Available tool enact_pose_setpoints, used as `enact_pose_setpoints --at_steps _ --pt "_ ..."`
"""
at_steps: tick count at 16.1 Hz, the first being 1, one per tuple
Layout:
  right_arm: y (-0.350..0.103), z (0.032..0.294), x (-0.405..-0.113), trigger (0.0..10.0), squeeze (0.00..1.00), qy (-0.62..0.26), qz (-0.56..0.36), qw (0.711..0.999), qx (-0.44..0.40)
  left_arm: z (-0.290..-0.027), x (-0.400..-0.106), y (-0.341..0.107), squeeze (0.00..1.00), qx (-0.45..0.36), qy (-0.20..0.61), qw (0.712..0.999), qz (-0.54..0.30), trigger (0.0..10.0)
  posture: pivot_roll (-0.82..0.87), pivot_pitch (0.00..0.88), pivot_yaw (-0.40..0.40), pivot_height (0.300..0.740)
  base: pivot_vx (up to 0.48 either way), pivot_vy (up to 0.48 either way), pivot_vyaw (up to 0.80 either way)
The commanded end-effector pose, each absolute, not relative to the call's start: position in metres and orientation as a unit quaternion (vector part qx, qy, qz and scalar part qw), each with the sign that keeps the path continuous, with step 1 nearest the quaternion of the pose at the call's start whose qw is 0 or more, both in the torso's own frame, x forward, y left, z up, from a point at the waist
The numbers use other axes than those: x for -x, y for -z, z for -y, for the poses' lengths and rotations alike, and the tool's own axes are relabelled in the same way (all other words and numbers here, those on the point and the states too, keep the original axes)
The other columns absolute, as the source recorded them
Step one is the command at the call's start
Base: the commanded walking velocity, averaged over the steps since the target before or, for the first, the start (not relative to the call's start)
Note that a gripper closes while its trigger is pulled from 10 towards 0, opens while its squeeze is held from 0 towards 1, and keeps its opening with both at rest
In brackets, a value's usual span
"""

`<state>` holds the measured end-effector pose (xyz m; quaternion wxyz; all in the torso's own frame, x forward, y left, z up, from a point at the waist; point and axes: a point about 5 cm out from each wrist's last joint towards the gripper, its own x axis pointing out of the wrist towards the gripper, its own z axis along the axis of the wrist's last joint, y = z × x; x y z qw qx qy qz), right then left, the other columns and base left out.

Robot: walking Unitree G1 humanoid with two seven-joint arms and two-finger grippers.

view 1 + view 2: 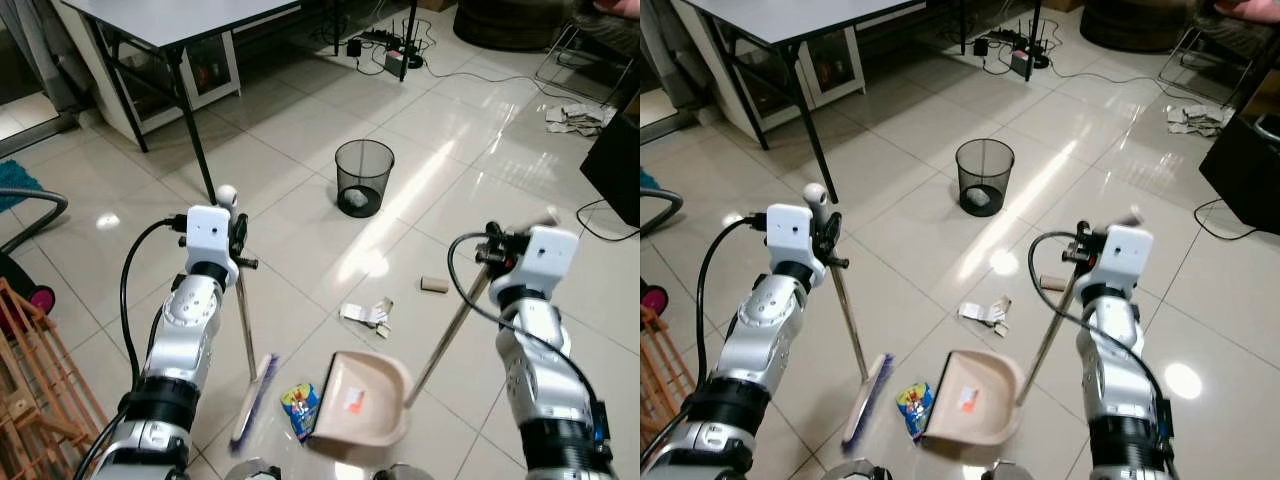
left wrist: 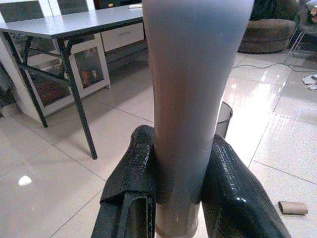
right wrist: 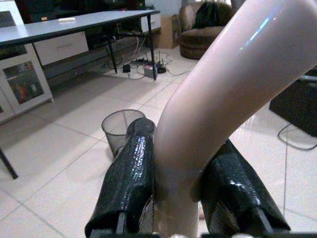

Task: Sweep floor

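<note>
Broom in the left fingers, dustpan in the right, litter on the tiled floor between.

Head views: left gripper [image 1: 238, 240] clamped on the broom [image 1: 247, 340] handle near its top, bristles down on the floor [image 1: 300, 160] just beside a colourful wrapper [image 1: 299, 408]; right gripper [image 1: 492, 256] clamped on the dustpan [image 1: 360, 400] handle, pan resting on the floor touching the wrapper; crumpled paper [image 1: 366, 314] and a cardboard tube [image 1: 434, 285] beyond the pan; mesh wastebasket [image 1: 364, 176] farther off, grey tabletop [image 1: 190, 15] behind.
Left wrist view: fingers [image 2: 131, 188] pressed against both sides of the grey handle.
Right wrist view: fingers [image 3: 129, 183] closed tight around the beige curved handle, wastebasket beyond.
</note>
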<state>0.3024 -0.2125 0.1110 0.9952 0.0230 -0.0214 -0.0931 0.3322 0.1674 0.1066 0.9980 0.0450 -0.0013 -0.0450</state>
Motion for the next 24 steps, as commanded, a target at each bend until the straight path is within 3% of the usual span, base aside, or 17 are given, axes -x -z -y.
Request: enact_pose_setpoints --at_steps 1,5,6,7,8,9,14,17,24 --pt "-0.122 0.214 -0.310 10.0 0.00 0.098 0.047 0.994 -0.012 -0.168 -0.336 -0.116 0.00 -0.054 0.041 0.997 0.021 10.0 -0.03 0.104 0.020 0.740 0.000 0.000 0.00" --pt "-0.120 0.211 -0.314 10.0 0.00 0.085 0.039 0.996 0.005 -0.173 -0.332 -0.111 0.00 -0.061 0.024 0.998 0.012 10.0 -0.02 0.155 -0.009 0.740 0.000 0.000 0.00" --pt "-0.126 0.213 -0.313 0.0 0.00 0.075 0.069 0.995 -0.012 -0.171 -0.328 -0.108 0.00 -0.026 0.031 0.999 0.013 0.0 -0.02 0.167 -0.016 0.740 0.000 0.000 0.00" --pt "-0.127 0.217 -0.315 0.5 0.00 0.086 0.071 0.994 -0.001 -0.169 -0.327 -0.105 0.00 -0.019 0.030 0.999 0.010 0.0 -0.02 0.184 -0.014 0.740 0.000 0.000 0.00" --pt "-0.126 0.220 -0.317 10.0 0.00 0.094 0.068 0.993 0.018 -0.168 -0.328 -0.104 0.00 -0.033 0.021 0.999 0.006 0.0 -0.01 0.208 -0.004 0.740 0.000 0.000 0.00" --pt "-0.126 0.221 -0.318 10.0 0.00 0.095 0.070 0.993 0.027 -0.169 -0.328 -0.103 0.00 -0.044 0.012 0.999 0.005 10.0 0.00 0.224 0.009 0.740 0.000 0.000 0.00" --pt "-0.136 0.219 -0.325 10.0 0.00 0.096 0.129 0.981 0.109 -0.191 -0.341 -0.109 0.00 -0.051 -0.045 0.997 0.021 10.0 -0.01 0.294 0.056 0.740 0.000 0.000 0.00" --pt "-0.124 0.210 -0.327 10.0 0.00 0.073 0.125 0.979 0.141 -0.181 -0.344 -0.112 0.00 -0.053 -0.023 0.997 0.042 10.0 0.02 0.317 0.054 0.740 0.000 0.000 0.00" --pt "-0.110 0.148 -0.313 10.0 0.00 0.014 0.184 0.977 0.110 -0.161 -0.342 -0.107 0.00 -0.034 0.004 0.998 0.060 10.0 0.06 0.345 0.076 0.740 0.000 0.000 0.00"
